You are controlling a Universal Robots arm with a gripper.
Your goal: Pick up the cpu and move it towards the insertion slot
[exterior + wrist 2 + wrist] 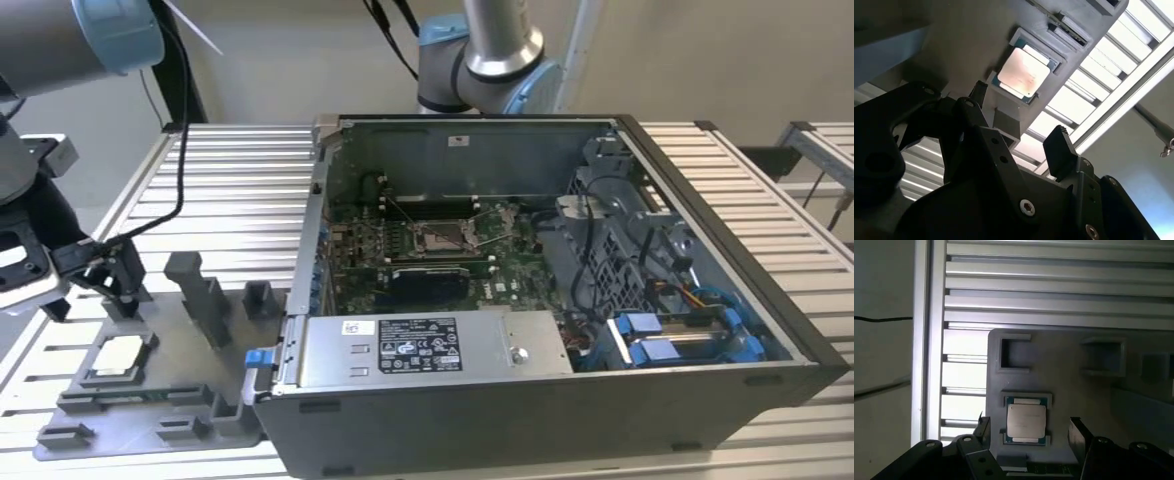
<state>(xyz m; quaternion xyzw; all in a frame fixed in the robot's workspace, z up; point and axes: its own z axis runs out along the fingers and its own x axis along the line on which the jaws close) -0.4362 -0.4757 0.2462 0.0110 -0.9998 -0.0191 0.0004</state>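
Gripper (1029, 431) is open, its fingers (1077, 437) spread apart and holding nothing. It hangs over the grey tray (187, 375) at the lower left of the exterior view. The cpu (123, 352) lies flat in a tray recess, framed between the fingers in both wrist views and seemingly clear of them. The insertion slot (441, 237) sits mid-frame inside the open computer case (534, 410), well apart from the cpu.

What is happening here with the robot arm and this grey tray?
The robot's black gripper hangs open over the small square silvery cpu, which lies flat in a recess of the grey plastic tray. Nothing is gripped. The silver-framed insertion slot sits on the green board inside the open computer case, near the exterior view's middle.
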